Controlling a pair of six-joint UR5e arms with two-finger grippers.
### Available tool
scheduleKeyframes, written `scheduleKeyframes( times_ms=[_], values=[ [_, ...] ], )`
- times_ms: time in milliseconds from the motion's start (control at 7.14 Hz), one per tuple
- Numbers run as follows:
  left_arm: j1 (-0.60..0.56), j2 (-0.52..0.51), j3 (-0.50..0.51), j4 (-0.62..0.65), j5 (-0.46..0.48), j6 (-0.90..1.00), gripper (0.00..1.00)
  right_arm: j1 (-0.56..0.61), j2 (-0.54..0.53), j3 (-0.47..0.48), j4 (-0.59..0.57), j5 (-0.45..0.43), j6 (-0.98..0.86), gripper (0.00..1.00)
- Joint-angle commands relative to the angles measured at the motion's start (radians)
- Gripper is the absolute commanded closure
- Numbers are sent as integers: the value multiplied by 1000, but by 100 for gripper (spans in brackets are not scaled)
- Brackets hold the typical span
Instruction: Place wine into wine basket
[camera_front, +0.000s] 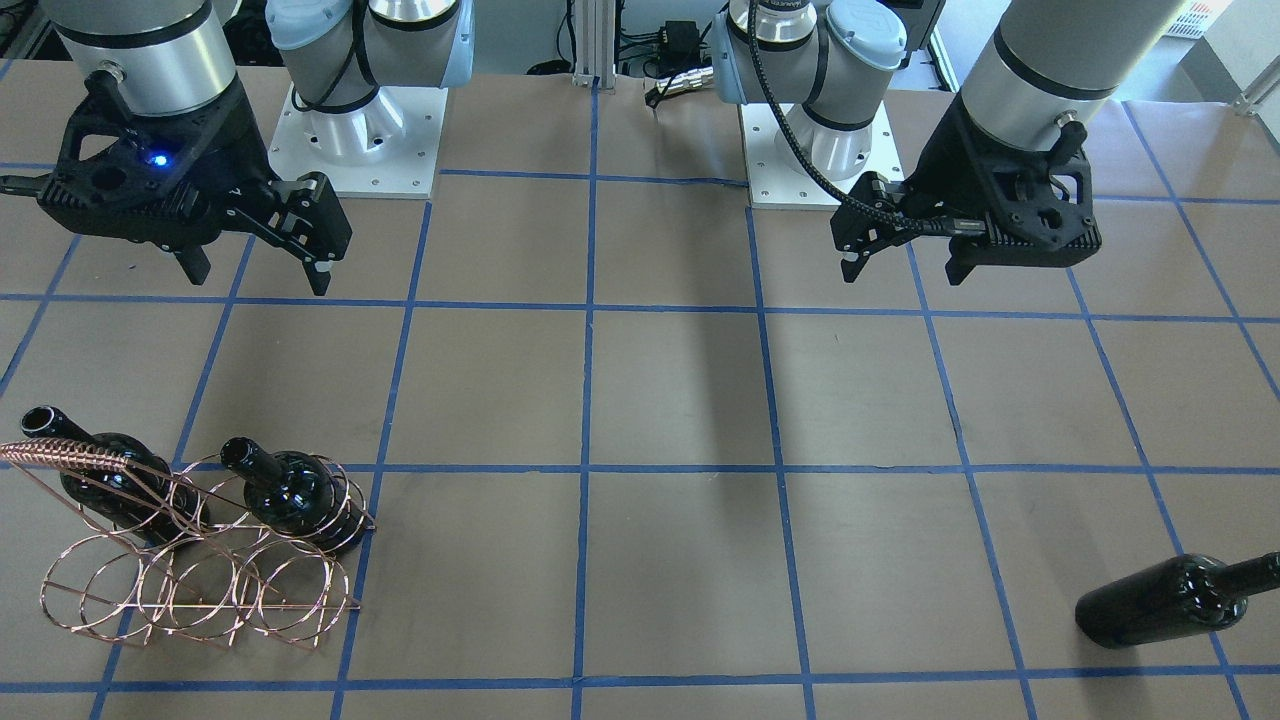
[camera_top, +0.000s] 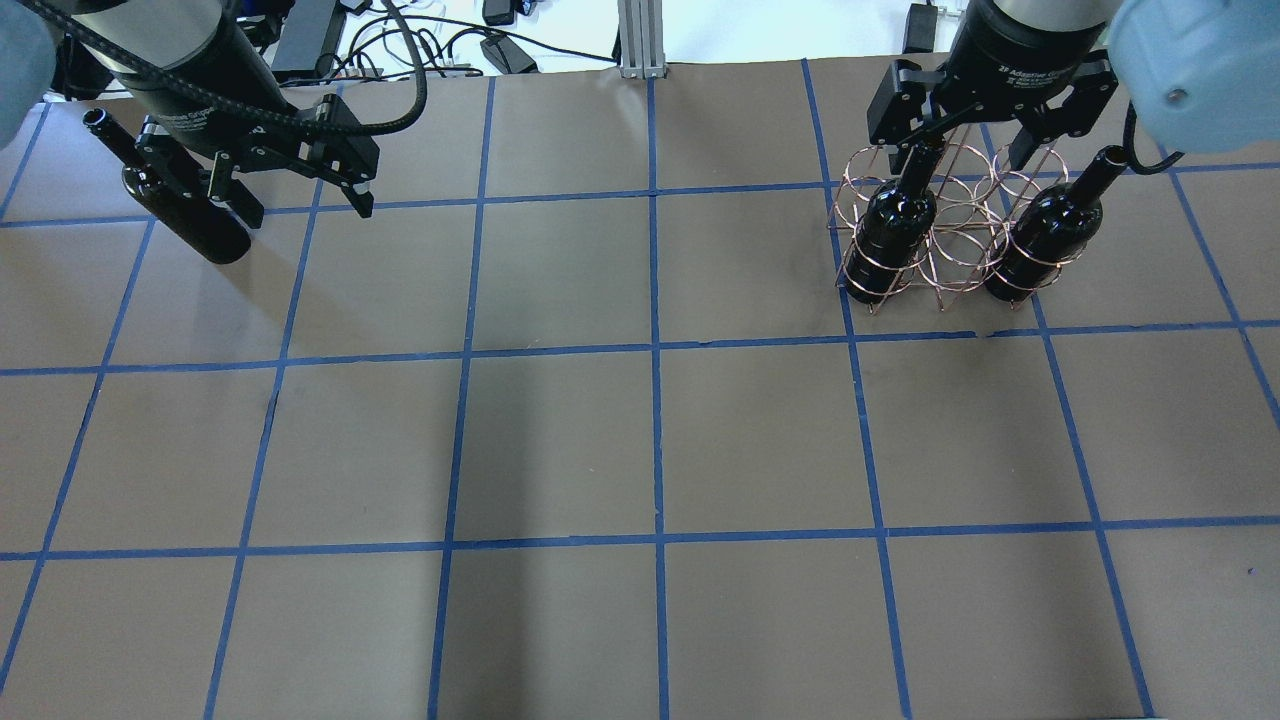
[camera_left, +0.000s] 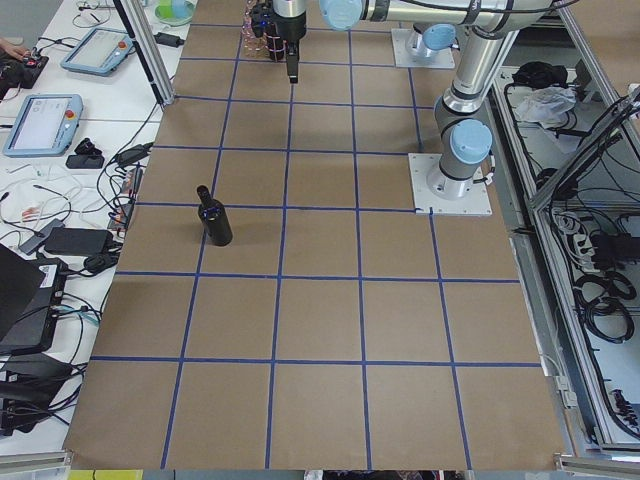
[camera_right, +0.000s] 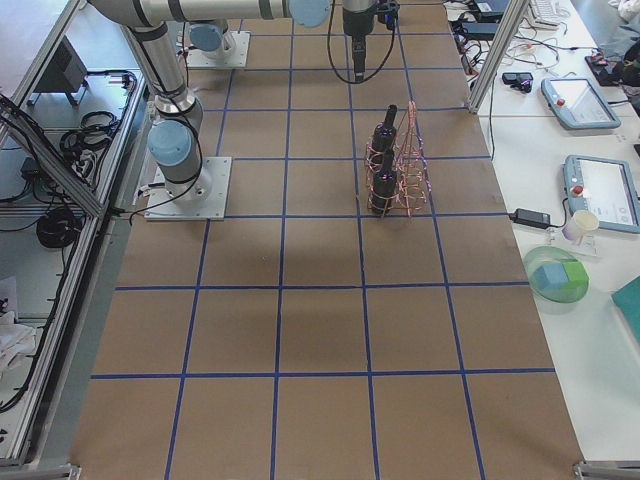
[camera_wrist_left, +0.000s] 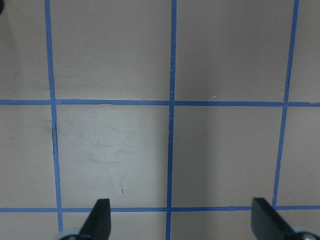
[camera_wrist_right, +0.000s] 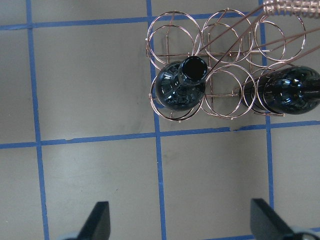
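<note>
The left gripper (camera_front: 905, 272) and right gripper (camera_front: 258, 280) hover with jaws open and empty. The wine (camera_front: 1160, 600) stands upright near the counter's (camera_front: 680, 400) edge opposite the robot, well apart from the wine basket (camera_front: 70, 457), which holds two bottles (camera_front: 290, 490).

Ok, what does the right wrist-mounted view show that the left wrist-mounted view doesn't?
Only the right wrist view: the copper-coloured wire wine basket, its coiled handle, and two glossy black glass wine bottles upright in its loops, the open-mouthed bottle and the bottle at the frame's right edge.
Only the left wrist view: nothing of its own, just bare surface.
Both: the brown paper-covered table with blue tape grid, and open fingertips at the bottom edge, left gripper and right gripper.
</note>
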Motion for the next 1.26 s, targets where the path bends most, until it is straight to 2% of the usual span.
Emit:
scheduleKeyframes(
  times_ms=[0, 561, 1121],
  values=[
    [-2, 5, 0, -11, 1, -1, 0, 0, 1, 0, -5, 5, 0, 0],
    [2, -1, -2, -12, 1, 2, 0, 0, 1, 2, 3, 2, 0, 0],
    [59, 2, 1, 2, 1, 29, 0, 0, -1, 2, 3, 3, 0, 0]
  ],
)
